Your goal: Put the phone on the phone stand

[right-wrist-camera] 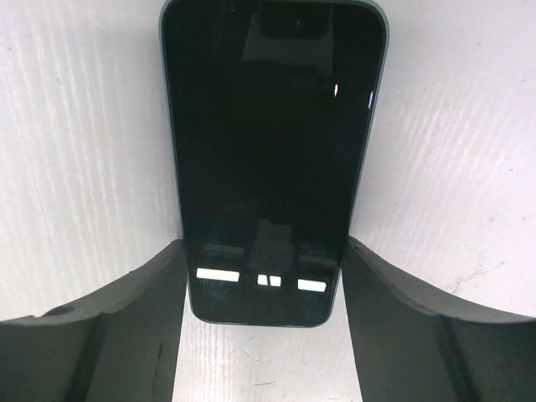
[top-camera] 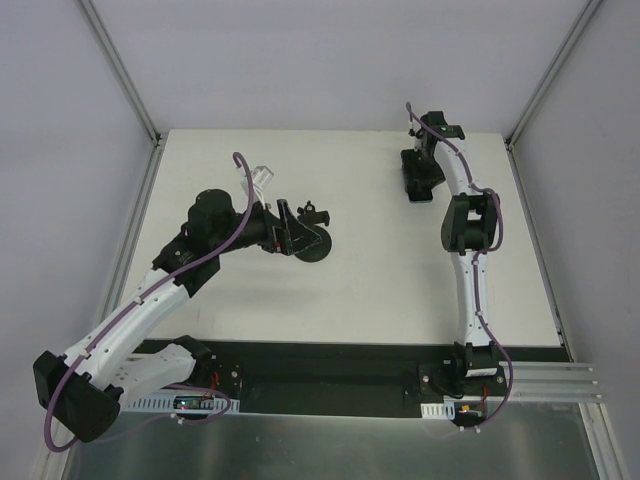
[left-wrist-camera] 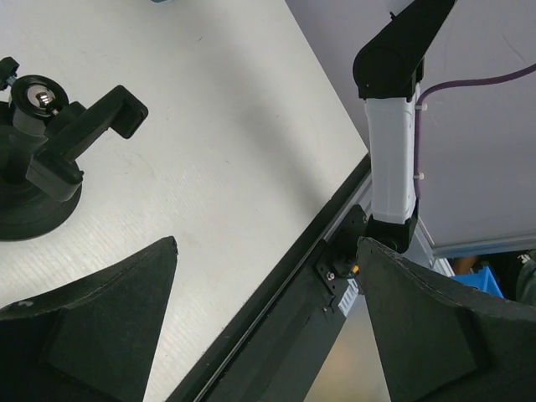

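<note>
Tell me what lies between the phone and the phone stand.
Nothing: only bare white table separates the phone and the phone stand, shown in the top external view.

White table [top-camera: 380, 290]: phone [right-wrist-camera: 268, 151], phone stand [top-camera: 312, 248]

White table [top-camera: 350, 300], black strip [top-camera: 330, 362] nr edge (blue bin [left-wrist-camera: 473, 275] beyond).

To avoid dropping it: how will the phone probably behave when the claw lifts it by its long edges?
Probably stiff: the phone looks like a flat, rigid slab. Its glossy face and thin edges may be slippery where the right claw pinches them. Lying flat on the table, it should not roll or tip.
</note>
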You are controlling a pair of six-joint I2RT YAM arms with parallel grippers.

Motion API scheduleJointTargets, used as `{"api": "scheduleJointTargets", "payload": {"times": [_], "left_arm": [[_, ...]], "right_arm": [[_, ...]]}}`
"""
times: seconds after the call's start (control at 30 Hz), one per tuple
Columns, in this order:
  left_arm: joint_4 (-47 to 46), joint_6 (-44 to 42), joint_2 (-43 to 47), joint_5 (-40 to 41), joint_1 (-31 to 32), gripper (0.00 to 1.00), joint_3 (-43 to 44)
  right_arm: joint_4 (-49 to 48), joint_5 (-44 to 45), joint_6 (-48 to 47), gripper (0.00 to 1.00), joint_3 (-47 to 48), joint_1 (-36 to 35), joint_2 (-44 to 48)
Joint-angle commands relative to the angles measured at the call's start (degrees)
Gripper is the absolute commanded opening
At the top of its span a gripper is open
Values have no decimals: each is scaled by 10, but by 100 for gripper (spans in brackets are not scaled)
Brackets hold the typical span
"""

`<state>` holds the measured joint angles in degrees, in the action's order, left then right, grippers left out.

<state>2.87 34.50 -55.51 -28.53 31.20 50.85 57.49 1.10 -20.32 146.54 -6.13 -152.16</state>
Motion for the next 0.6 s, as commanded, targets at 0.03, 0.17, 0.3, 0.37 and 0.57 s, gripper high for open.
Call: {"api": "scheduleJointTargets", "payload": {"times": [0.03, 0.17, 0.3, 0.37, 0.57], "left_arm": [[-16, 2, 2, -19, 9, 86, 9], [-16, 13, 15, -19, 13, 86, 6], [-16, 26, 30, -20, 25, 86, -5], [-16, 41, 33, -28, 29, 84, -11], [-11, 64, 45, -33, 69, 82, -28]], "right_arm": [[60, -60, 18, 22, -62, 2, 28], [14, -90, 39, 11, -249, 3, 137], [-83, -91, 73, 5, -469, 4, 283], [-126, -99, 83, 1, -573, 2, 354], [-213, -110, 108, 1, -748, 4, 469]]}}
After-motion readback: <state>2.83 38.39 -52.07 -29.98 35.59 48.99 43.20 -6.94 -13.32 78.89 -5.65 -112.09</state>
